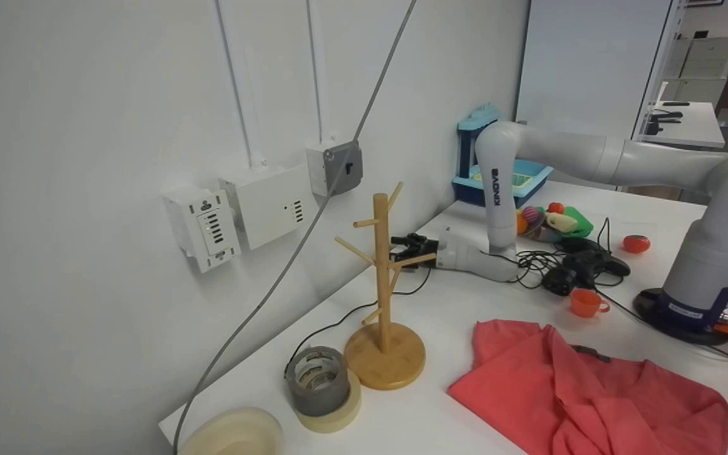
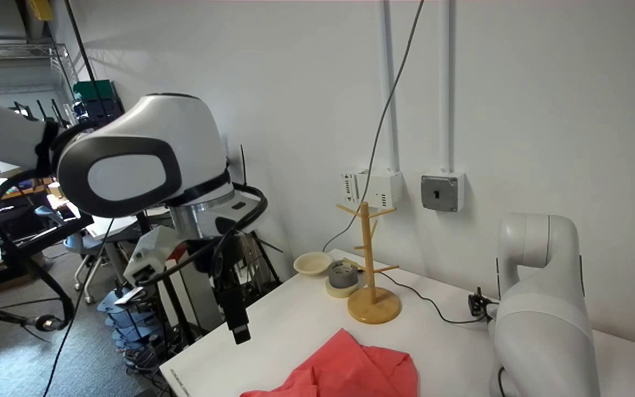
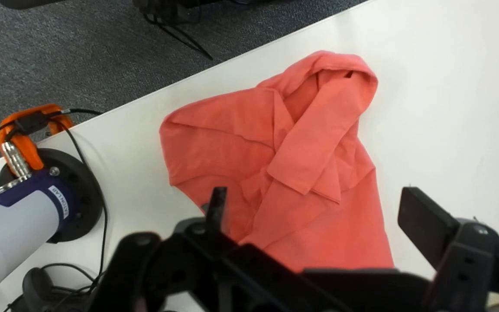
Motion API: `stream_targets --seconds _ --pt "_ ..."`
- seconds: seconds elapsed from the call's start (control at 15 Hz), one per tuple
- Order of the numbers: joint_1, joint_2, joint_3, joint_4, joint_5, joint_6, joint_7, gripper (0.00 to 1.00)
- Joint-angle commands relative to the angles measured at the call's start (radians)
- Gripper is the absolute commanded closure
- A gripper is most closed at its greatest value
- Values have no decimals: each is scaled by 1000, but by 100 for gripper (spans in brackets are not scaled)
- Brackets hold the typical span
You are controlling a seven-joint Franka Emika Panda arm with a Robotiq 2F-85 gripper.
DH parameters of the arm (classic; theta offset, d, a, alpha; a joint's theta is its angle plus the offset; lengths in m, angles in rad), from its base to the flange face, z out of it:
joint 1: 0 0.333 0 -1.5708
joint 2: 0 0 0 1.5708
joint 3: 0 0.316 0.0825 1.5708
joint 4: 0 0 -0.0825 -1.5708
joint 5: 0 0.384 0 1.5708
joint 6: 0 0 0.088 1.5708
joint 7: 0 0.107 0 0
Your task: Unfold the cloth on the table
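- Wrist view: the gripper has its jaws spread well apart, the coral cloth showing in the gap and white tabletop beyond one fingertip.
- The cloth lies rumpled near the tabletop's floor-side edge, past which dark carpet shows; folds overlap, a flat strip slants across the middle, and the part facing that edge curls into a loop.
- In an exterior view the white arm holds the gripper pointing down, apart from the cloth; it is well above the tabletop.
- Along the wall-side edge, in both exterior views, a wooden mug tree stands upright; just beside it a grey tape roll rests on a pale tape roll, and a pale bowl sits by a corner of that edge.
- Near the floor-side edge stands the base of a Kinova arm, an orange clamp beside it.
- An orange cup stands between the cloth and a black game controller.
- A blue toy basin stands toward the wall-side edge's other corner.
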Motion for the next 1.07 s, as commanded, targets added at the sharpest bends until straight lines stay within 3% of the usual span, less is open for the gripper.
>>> stream_targets --seconds 0.0,0.53,1.0 --pt "-19 9 21 -13 11 14 -3 0" --pt "-16 80 31 -25 18 51 15 0" --pt "-6 313 38 -7 53 294 91 0"
